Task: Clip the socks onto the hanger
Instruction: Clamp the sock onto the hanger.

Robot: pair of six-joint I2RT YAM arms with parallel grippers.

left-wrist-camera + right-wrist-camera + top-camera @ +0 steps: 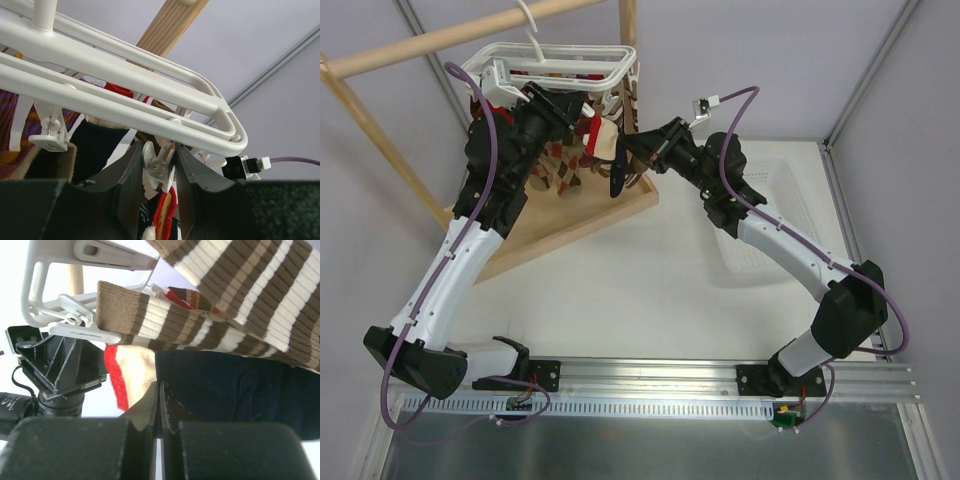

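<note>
The white hanger (560,55) hangs from the wooden rail, with socks clipped under it. In the left wrist view my left gripper (159,150) is shut on a small white clip (160,165) below the hanger bars (125,85), squeezing it. A red cuff (167,210) rises just beneath that clip. My right gripper (159,385) is shut with the fabric of a navy sock (225,385) with a red cuff (114,380) running into its tips. The navy body dangles below it (617,180). A brown-white striped sock (200,325) hangs close above.
The wooden rail (440,40) and its flat wooden base (580,215) stand at the back left. A white mesh basket (770,210) lies on the table under the right arm. Other clipped socks (560,170) crowd the space below the hanger.
</note>
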